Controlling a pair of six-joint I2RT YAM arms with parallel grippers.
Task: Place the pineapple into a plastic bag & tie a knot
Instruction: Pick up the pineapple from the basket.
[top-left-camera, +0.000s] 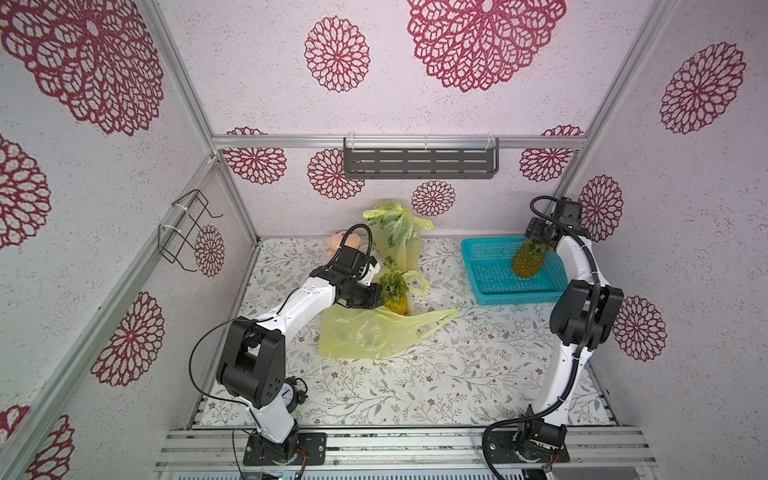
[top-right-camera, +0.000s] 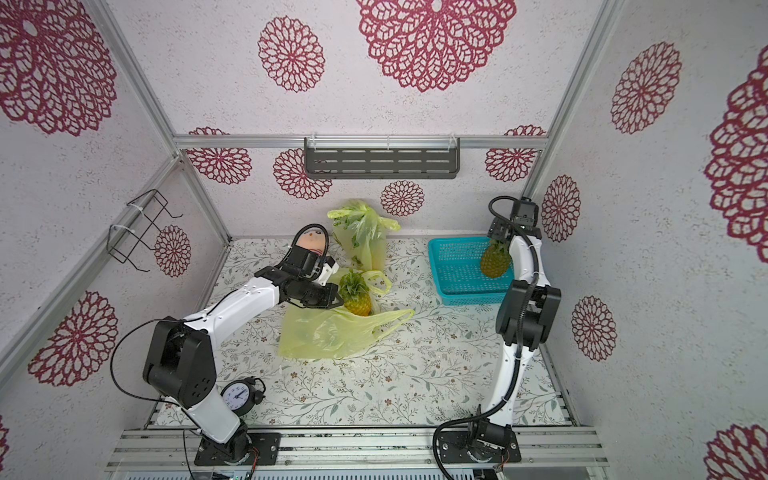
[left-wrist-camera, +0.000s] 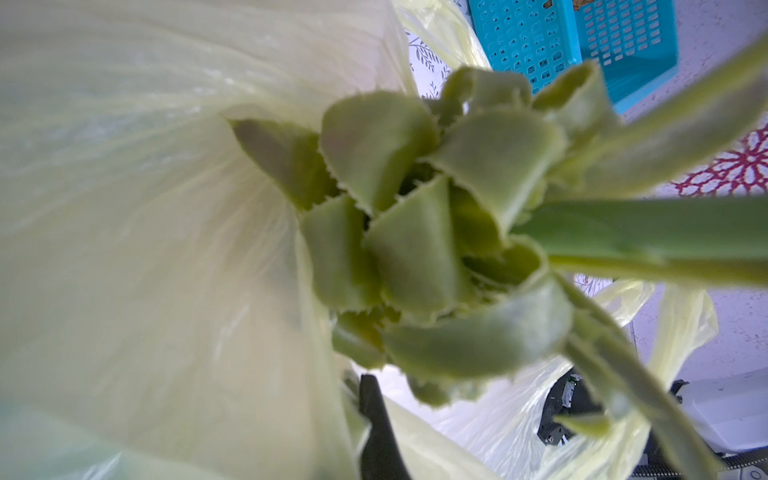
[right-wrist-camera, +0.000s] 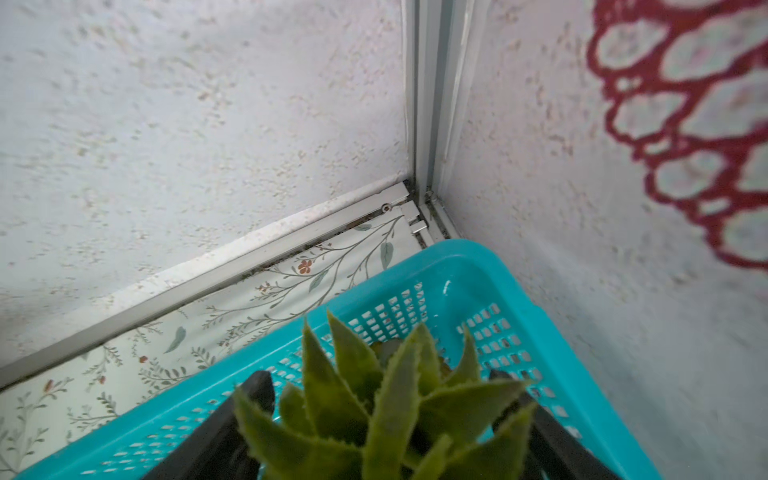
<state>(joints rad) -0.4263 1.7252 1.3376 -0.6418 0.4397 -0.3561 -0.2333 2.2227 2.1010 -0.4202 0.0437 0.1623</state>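
Note:
A pineapple (top-left-camera: 395, 297) stands upright mid-table, its crown (left-wrist-camera: 436, 232) filling the left wrist view. In front of it a yellow plastic bag (top-left-camera: 374, 332) lies spread on the table. My left gripper (top-left-camera: 376, 297) is beside the crown, shut on the bag's film (left-wrist-camera: 145, 249); one black finger (left-wrist-camera: 376, 419) shows against it. A second pineapple (top-left-camera: 528, 261) stands in the teal basket (top-left-camera: 490, 266) at the back right. My right gripper (top-left-camera: 539, 239) hangs over it, open, with the leafy crown (right-wrist-camera: 386, 407) between its two fingers (right-wrist-camera: 257, 386).
Against the back wall stands another yellow bag (top-left-camera: 397, 232) holding greens. A plush toy (top-left-camera: 338, 243) sits behind the left arm, and a clock (top-right-camera: 241, 397) by its base. A grey shelf (top-left-camera: 419, 160) and a wire rack (top-left-camera: 187, 228) hang on the walls.

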